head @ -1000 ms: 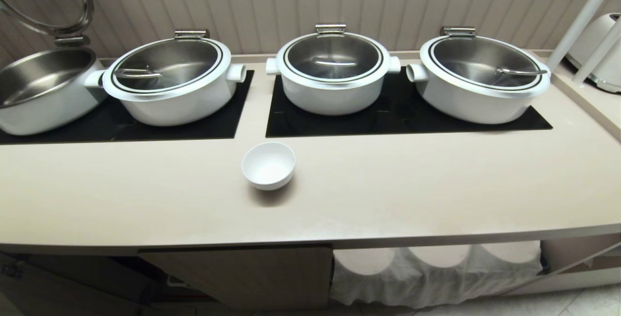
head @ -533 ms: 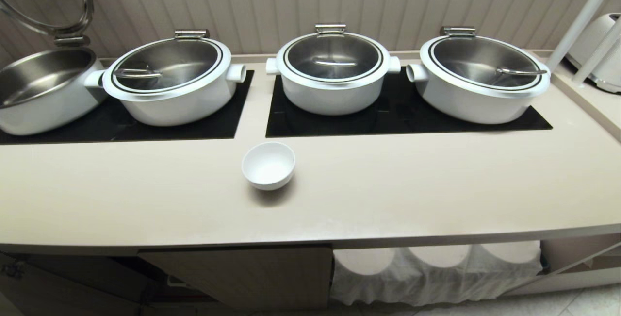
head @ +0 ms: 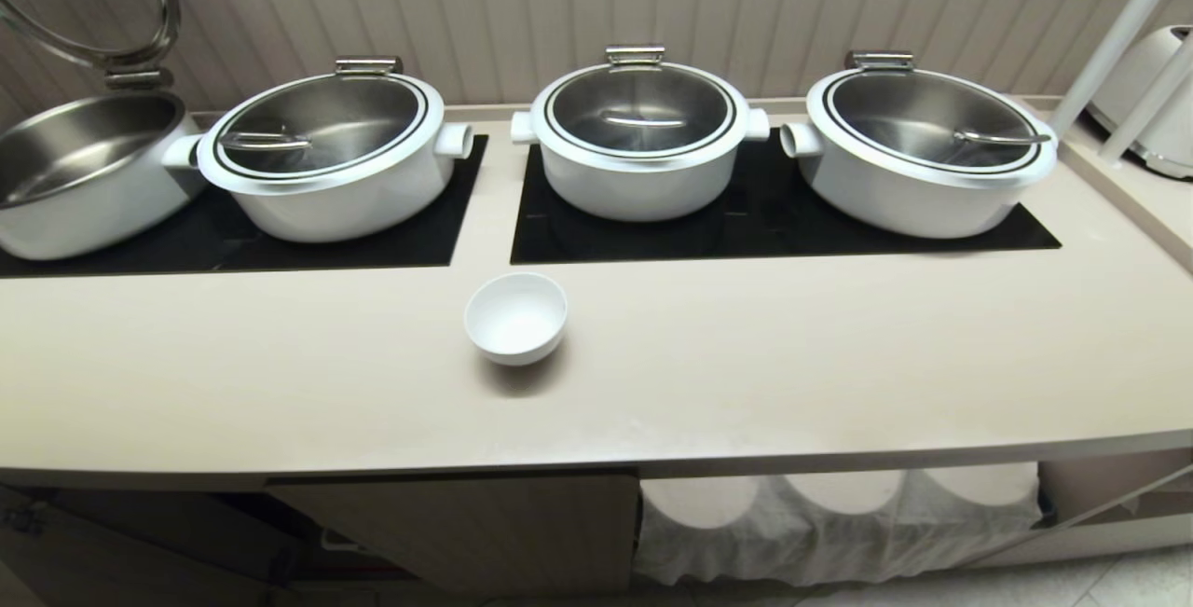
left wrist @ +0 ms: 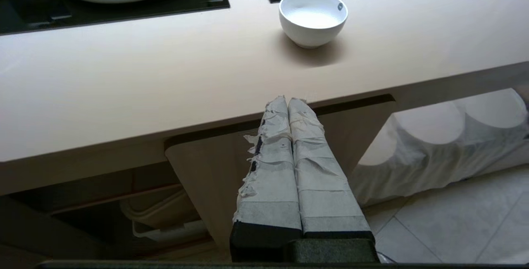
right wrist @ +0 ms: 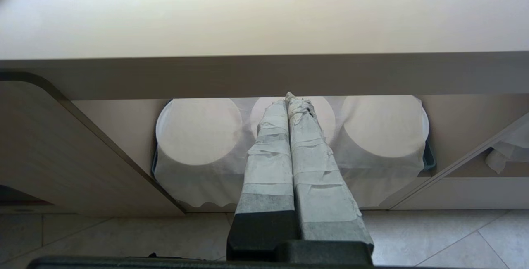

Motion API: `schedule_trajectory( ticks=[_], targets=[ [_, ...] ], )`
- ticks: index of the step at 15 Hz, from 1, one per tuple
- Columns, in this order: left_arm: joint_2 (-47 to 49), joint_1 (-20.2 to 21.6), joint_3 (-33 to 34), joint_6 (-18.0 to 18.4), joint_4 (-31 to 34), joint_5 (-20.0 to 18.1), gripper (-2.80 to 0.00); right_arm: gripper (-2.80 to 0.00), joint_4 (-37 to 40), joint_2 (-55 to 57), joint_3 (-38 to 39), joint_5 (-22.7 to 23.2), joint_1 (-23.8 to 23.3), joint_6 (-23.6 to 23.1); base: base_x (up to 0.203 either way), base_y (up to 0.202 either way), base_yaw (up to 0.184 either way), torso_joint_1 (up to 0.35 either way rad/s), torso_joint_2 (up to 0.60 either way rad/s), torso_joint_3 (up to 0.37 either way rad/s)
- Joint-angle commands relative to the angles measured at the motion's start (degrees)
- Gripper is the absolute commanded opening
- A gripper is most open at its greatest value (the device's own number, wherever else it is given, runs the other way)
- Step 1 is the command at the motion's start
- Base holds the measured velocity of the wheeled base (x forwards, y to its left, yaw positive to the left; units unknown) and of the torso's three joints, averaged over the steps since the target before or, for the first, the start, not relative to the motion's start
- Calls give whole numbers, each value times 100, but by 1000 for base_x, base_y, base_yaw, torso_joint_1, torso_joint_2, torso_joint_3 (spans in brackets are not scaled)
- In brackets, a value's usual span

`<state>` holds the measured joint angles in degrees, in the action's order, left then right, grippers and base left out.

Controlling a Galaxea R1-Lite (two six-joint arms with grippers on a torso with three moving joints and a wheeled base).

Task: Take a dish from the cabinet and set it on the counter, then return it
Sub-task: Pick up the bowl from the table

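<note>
Saw no change on the counter [head: 746, 374] against the head pictures of a second ago: found the bowl [head: 515, 318] upright and empty at the very same spot, near the middle of the counter's length, just in front of the beige strip between the two black panels [head: 764, 215], nearer to the panels than to the rounded front edge, and touching nothing. Found the pots [head: 641, 136] unmoved too, and neither arm in the head view. Noticed the left gripper [left wrist: 288, 100] only in its own wrist view, fingers pressed together and holding nothing, low before the front edge, above the open door [left wrist: 215, 178] of the cabinet [head: 186, 532], aimed up toward the bowl [left wrist: 313, 17] but well apart from it. Found the right gripper [right wrist: 291, 97] also pressed together and empty, low before the front edge, facing round stacks under a white cloth [right wrist: 198, 178]. Judged the first half as done, with the bowl set down and released. Judged the return as not yet begun: would need spread fingers first, then a reach over the front edge to the rim.
</note>
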<state>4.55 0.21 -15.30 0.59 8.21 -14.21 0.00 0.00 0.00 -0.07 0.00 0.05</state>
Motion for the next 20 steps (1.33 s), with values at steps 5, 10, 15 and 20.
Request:
schedule_trajectory(
  ticks=[5,10,15,20],
  targets=[
    [2141,-19,-1105,-543,36,-130,-280,-280,0,0,0,-1,0,-5,0,0,0,0,0,0],
    [3483,-63,-2380,-849,1058,-211,-280,-280,-3,0,0,-1,7,-5,0,0,0,0,0,0],
    [4895,-453,-3604,-1357,1878,-260,-280,-280,0,0,0,-1,0,-5,0,0,0,0,0,0],
    [6532,-1076,-5178,-1505,2958,-182,-280,-280,0,0,0,-1,0,-5,0,0,0,0,0,0]
  ],
)
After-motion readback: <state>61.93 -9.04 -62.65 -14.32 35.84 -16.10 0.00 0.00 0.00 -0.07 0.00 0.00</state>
